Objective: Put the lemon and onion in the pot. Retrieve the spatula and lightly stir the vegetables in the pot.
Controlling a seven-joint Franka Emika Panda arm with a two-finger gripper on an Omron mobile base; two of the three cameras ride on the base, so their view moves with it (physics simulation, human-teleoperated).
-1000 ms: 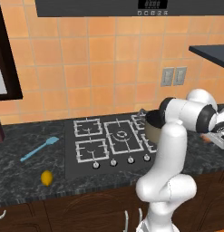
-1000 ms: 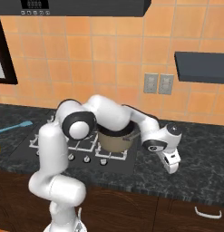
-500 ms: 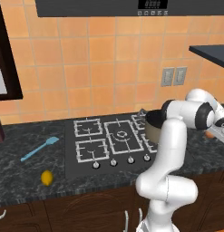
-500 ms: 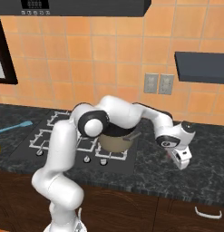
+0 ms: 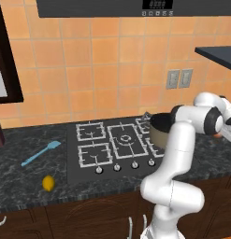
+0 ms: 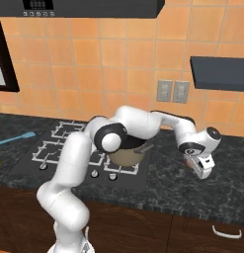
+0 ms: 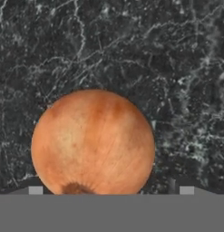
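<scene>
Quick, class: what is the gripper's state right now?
Gripper: open, holding nothing, poised over the onion on the counter.

one onion, one lemon, one spatula, one pot

A glossy white arm of rounded segments with dark grey joint rings and a boxy white hand.

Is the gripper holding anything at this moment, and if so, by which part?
Nothing is held. The gripper is open, hanging right above the onion, which lies on the dark counter.
</scene>
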